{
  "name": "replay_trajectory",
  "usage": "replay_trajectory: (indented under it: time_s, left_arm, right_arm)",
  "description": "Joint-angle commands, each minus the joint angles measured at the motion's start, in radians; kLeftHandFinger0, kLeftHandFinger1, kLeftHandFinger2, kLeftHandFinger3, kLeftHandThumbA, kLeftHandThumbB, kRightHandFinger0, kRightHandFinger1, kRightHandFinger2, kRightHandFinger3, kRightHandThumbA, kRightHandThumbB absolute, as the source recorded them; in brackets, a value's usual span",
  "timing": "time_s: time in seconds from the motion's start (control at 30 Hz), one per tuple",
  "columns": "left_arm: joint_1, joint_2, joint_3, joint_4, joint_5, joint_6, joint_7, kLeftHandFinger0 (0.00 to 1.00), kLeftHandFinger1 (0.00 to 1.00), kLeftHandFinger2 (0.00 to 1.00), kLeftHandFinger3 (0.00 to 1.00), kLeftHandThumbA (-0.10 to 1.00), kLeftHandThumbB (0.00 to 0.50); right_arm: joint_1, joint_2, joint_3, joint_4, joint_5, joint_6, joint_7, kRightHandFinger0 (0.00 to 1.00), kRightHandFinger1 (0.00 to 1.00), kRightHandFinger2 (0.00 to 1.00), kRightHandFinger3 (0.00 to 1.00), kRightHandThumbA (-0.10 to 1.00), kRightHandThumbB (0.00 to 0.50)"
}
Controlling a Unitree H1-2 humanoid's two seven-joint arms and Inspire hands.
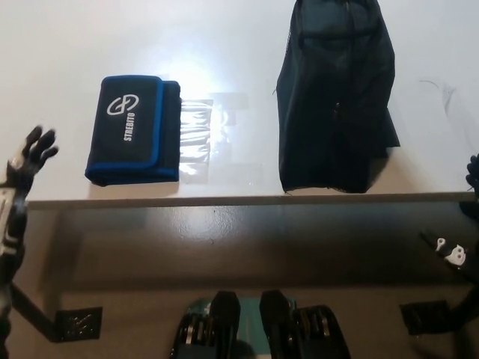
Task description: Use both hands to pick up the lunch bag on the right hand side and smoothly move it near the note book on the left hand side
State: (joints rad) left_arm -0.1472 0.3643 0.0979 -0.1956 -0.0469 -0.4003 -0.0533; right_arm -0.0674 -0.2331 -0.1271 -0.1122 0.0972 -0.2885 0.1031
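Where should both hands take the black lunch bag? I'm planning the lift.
Take the lunch bag by its two long sides, one hand from each side. It lies flat and limp, lengthwise away from the robot, so a grip on one side would let it sag.

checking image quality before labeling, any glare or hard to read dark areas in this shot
Head view: strong glare on the white table just right of the blue-edged notebook, washing out the clear sheet there; the black lunch bag reads as a near-featureless dark mass; the right hand is cut off by the frame edge.
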Motion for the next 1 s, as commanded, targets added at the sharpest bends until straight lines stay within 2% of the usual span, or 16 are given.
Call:
replay_trajectory:
  time_s: [0.0,0.23,0.3,0.37,0.5,0.57,0.6,0.63,0.8,0.97]
  left_arm:
    - [-0.079,-0.008,-0.015,-0.057,-0.001,0.076,-0.02,1.0,1.0,1.0,1.0,1.0,0.369]
    - [-0.225,-0.047,-0.062,-0.033,0.051,0.144,-0.034,1.0,1.0,1.0,1.0,1.0,0.301]
    - [-0.251,-0.055,-0.07,-0.027,0.051,0.162,-0.036,1.0,1.0,1.0,1.0,1.0,0.301]
    - [-0.299,-0.074,-0.084,-0.009,0.065,0.199,-0.032,1.0,1.0,1.0,1.0,1.0,0.292]
    - [-0.352,-0.101,-0.1,0.023,0.094,0.231,-0.023,1.0,1.0,1.0,1.0,1.0,0.289]
    - [-0.392,-0.115,-0.111,0.059,0.12,0.232,-0.02,1.0,1.0,1.0,1.0,1.0,0.296]
    - [-0.395,-0.118,-0.11,0.061,0.123,0.234,-0.021,1.0,1.0,1.0,1.0,1.0,0.283]
    - [-0.409,-0.122,-0.112,0.071,0.132,0.239,-0.021,1.0,1.0,1.0,1.0,1.0,0.301]
    - [-0.489,-0.138,-0.126,0.139,0.165,0.264,-0.024,1.0,1.0,1.0,1.0,1.0,0.308]
    - [-0.552,-0.161,-0.139,0.215,0.17,0.295,-0.024,1.0,1.0,1.0,1.0,1.0,0.297]
  right_arm:
    - [-0.04,-0.02,-0.014,-0.039,0.032,0.022,0.001,1.0,1.0,1.0,1.0,0.99,0.182]
    - [-0.085,0.002,-0.01,-0.024,0.07,0.026,0.002,1.0,1.0,1.0,1.0,0.94,0.177]
    - [-0.096,0.006,-0.008,-0.022,0.072,0.027,0.002,1.0,1.0,1.0,1.0,0.94,0.17]
    - [-0.125,0.013,-0.009,-0.017,0.08,0.031,-0.003,1.0,1.0,1.0,1.0,0.94,0.19]
    - [-0.164,0.021,-0.014,-0.009,0.076,0.027,-0.013,1.0,1.0,1.0,1.0,0.95,0.193]
    - [-0.194,0.027,-0.016,-0.008,0.086,0.044,-0.018,1.0,1.0,1.0,1.0,0.95,0.188]
    - [-0.198,0.028,-0.016,-0.008,0.087,0.046,-0.018,1.0,1.0,1.0,1.0,0.95,0.173]
    - [-0.21,0.03,-0.018,-0.005,0.082,0.052,-0.023,1.0,1.0,1.0,1.0,0.95,0.187]
    - [-0.288,0.043,-0.022,0.019,0.092,0.076,-0.032,1.0,1.0,1.0,1.0,0.91,0.144]
    - [-0.362,0.045,-0.033,0.062,0.09,0.094,-0.042,1.0,1.0,1.0,1.0,0.9,0.157]
